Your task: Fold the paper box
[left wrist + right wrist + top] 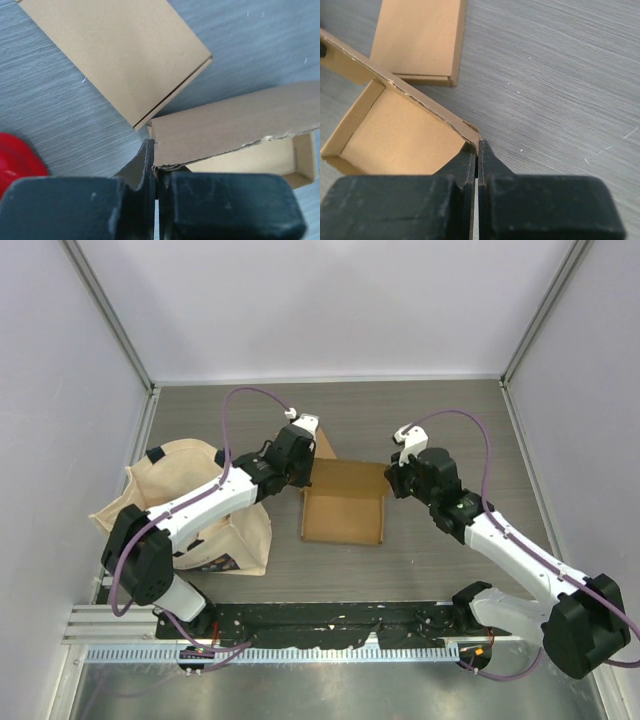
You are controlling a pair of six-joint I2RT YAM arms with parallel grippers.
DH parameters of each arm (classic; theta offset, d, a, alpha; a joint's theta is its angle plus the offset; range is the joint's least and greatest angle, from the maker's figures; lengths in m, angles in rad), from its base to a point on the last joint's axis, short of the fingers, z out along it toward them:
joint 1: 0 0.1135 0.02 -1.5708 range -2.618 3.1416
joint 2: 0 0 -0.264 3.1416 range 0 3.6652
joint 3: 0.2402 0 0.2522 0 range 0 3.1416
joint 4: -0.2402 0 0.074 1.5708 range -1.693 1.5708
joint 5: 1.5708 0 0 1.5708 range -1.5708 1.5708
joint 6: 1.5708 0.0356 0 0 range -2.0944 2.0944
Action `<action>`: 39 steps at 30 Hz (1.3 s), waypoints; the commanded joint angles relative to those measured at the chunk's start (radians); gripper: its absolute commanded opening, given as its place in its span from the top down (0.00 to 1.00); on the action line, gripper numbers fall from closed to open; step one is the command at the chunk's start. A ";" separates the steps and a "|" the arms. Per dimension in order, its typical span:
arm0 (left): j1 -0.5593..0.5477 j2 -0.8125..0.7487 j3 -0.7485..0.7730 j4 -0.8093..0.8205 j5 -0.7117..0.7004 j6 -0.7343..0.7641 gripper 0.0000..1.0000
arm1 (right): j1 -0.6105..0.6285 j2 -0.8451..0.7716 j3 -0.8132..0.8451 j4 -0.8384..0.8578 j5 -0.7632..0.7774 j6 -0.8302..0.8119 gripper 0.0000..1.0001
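Note:
The brown paper box (343, 508) lies open in the middle of the table, its side walls up. My left gripper (302, 476) is shut on the far left corner of the box's back flap (235, 125), pinching the cardboard edge between its fingertips (156, 167). My right gripper (392, 480) is shut on the far right corner of the same flap (410, 92), its tips (478, 150) closed on the cardboard. The flap stands raised between the two grippers. The box's inside (405, 135) is empty.
A second, folded flat brown box (322, 443) lies just behind the open one; it also shows in the left wrist view (120, 55) and the right wrist view (417, 37). A beige cloth bag (190, 510) sits at the left, and a red object (15, 162) shows at the left wrist view's edge.

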 commanded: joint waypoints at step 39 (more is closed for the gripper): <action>-0.316 -0.174 -0.576 0.681 -0.589 -0.368 1.00 | 0.767 -0.004 -0.408 0.532 1.302 0.486 0.79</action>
